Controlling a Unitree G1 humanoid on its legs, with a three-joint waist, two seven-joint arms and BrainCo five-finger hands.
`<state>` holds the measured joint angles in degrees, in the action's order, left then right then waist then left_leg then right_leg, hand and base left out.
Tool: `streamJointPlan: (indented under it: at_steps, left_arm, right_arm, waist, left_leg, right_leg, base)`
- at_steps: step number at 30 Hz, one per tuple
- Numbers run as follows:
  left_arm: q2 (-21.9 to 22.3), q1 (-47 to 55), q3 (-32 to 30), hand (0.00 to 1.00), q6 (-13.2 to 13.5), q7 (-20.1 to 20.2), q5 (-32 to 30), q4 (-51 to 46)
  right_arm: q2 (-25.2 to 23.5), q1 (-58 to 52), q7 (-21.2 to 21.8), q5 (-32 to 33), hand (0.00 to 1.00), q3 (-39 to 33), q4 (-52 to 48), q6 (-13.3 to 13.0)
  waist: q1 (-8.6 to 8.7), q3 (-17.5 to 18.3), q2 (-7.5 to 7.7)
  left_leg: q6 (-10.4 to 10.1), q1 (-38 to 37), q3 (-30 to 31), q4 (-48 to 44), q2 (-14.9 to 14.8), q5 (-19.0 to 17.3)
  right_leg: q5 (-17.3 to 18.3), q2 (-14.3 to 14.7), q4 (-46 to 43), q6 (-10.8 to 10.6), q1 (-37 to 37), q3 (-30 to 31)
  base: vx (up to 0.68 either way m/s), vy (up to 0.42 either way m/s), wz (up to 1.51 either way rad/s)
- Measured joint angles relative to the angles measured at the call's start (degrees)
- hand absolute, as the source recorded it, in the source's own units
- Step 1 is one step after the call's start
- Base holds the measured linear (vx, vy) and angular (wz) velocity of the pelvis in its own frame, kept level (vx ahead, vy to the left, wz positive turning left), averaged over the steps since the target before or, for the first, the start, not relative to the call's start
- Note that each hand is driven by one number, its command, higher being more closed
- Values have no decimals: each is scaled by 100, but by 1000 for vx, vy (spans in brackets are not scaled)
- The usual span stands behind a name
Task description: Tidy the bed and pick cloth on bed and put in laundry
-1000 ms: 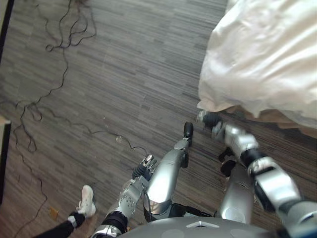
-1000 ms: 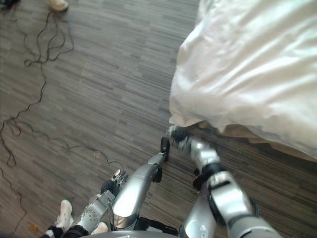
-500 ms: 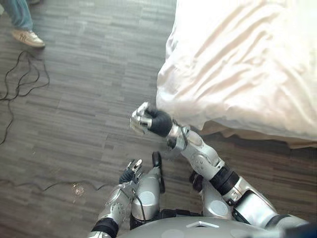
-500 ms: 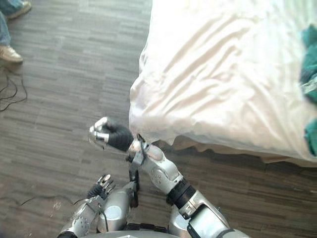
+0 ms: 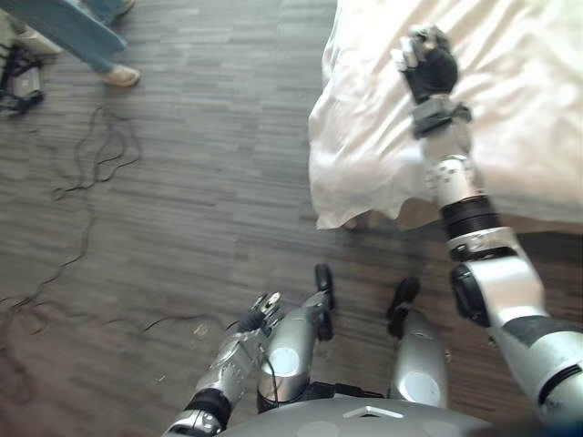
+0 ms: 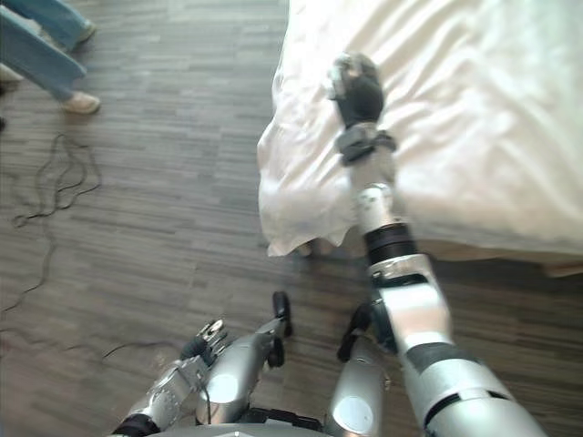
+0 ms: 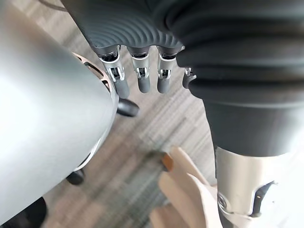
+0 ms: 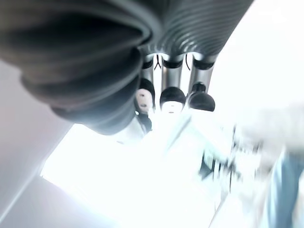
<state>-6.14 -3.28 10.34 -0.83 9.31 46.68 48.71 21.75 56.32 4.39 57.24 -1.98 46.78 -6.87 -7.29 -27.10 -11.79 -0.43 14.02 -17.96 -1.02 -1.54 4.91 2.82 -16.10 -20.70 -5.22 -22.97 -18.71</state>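
Observation:
A bed with a rumpled white duvet [image 5: 519, 127] fills the upper right, and its near corner hangs toward the floor. My right hand [image 5: 428, 66] is raised over that corner, above the duvet, with its fingers [image 8: 172, 97] curled and nothing in them. My left hand [image 5: 260, 314] hangs low by my side over the floor, its fingers [image 7: 137, 78] relaxed and holding nothing.
A person's legs in blue trousers [image 5: 77, 27] with a light shoe [image 5: 120, 76] stand at the far left on the grey wood-look floor [image 5: 200, 182]. A beige bed base [image 5: 414, 214] shows under the duvet's edge.
My right hand rose from beside the bed's corner to above the duvet. The camera swung, so the whole scene shifted. The left hand stayed low.

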Motion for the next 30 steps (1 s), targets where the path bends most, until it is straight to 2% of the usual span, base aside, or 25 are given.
streamJointPlan:
  at_steps: [4, 7, 9, 12, 13, 14, 17, 18, 19, 21, 23, 25, 29, 30]
  left_arm:
    - [75, -77, 171, 0, 87, 169, 8, 121]
    - [71, -76, 195, 0, 176, 201, 138, 138]
    - [61, 13, 104, 0, 177, 294, 225, 55]
    - [-31, 354, -200, 0, 136, 335, 212, -272]
    - [-84, 438, -268, 0, 133, 333, 206, -335]
    - [-155, 528, -409, 0, 107, 321, 119, -431]
    - [-148, 609, -665, 0, 119, 162, -199, -519]
    - [-137, 624, -751, 0, 114, 98, -350, -520]
    - [-89, 625, -869, 0, 115, 4, -478, -521]
    - [-57, 634, -994, 0, 120, -104, -598, -515]
    - [-11, 644, -1105, 0, 129, -186, -907, -462]
    - [87, 702, -1104, 0, 142, -333, -1316, -296]
    - [244, 763, -1127, 0, 186, -478, -2123, 157]
    - [252, 822, -1283, 0, 217, -547, -2169, 206]
  right_arm:
    - [337, -65, 127, -8, 100, -32, -174, 36]
    - [415, -463, 214, -57, 100, -355, -536, 40]
    - [407, -1172, 294, -242, 100, -692, -1200, -11]
    - [100, -2722, 454, -243, 100, -1343, -2172, -318]
    - [-44, -3142, 422, -243, 100, -1593, -2230, -348]
    - [-193, -3864, 348, -234, 100, -2027, -2057, -358]
    - [-560, -5198, 331, -222, 100, -2726, -1778, -363]
    - [-718, -5682, 370, -218, 0, -2819, -1759, -364]
    - [-873, -6090, 464, -214, 0, -2859, -1720, -373]
    - [-1143, -6525, 597, -236, 0, -2836, -1525, -387]
    - [-1447, -6844, 702, -382, 0, -2723, -1352, -386]
    - [-1739, -6931, 817, -828, 0, -2489, -1036, -281]
    - [-1900, -6868, 873, -1865, 0, -2130, -316, -86]
    - [-1899, -6739, 869, -2183, 0, -1981, -28, -31]
  waist:
    - [99, 23, -204]
    - [199, 21, -202]
    - [392, -5, -146]
    - [705, -41, 168]
    - [805, -40, 280]
    - [873, -47, 462]
    - [1101, -90, 646]
    - [1237, -92, 704]
    - [1361, -84, 722]
    - [1396, 4, 771]
    - [1410, 253, 781]
    - [1382, 658, 817]
    - [1245, 1074, 883]
    - [1160, 1160, 988]
  left_leg:
    - [26, 68, -169, -9, 58, 14]
    - [31, 58, -186, -14, 58, 4]
    - [66, 11, -219, -20, 67, -71]
    - [53, -129, -350, -44, 71, -209]
    - [53, -178, -379, -43, 64, -251]
    - [16, -275, -500, -27, 30, -322]
    - [-37, -415, -700, -11, -38, -440]
    - [-26, -508, -827, -13, -72, -441]
    - [-47, -663, -905, -16, -115, -490]
    - [-129, -964, -997, -6, -205, -563]
    - [-201, -1159, -1023, 27, -306, -613]
    - [-261, -1383, -1115, 101, -426, -649]
    - [-365, -1773, -1093, 14, -476, -752]
    - [-342, -1776, -810, -223, -471, -785]
  right_leg:
    - [-39, -11, -84, 12, -276, 278]
    - [-38, 1, -72, 10, -269, 307]
    - [-45, 3, -15, -13, -211, 325]
    - [-26, 31, 111, -64, -70, 405]
    - [-46, 63, 188, -77, -17, 455]
    - [-100, 149, 321, -50, 53, 559]
    - [-259, 302, 657, -18, 224, 702]
    - [-360, 356, 787, -89, 304, 745]
    - [-406, 416, 869, -110, 452, 796]
    - [-405, 520, 967, -111, 704, 886]
    - [-403, 649, 1169, -105, 965, 878]
    - [-432, 803, 1429, -58, 1244, 880]
    - [-486, 994, 1817, -31, 1751, 1114]
    - [-537, 998, 1893, -37, 1788, 1297]
  base:
    - [22, -19, -24]
    - [8, -12, -1]
    - [13, -2, -4]
    - [63, -3, -22]
    - [92, -8, -45]
    - [104, -9, -54]
    - [136, -7, -52]
    - [171, -18, -52]
    - [175, -21, -51]
    - [149, -50, -46]
    - [131, -70, -27]
    - [121, -56, -16]
    - [78, -28, -25]
    - [47, -51, -56]
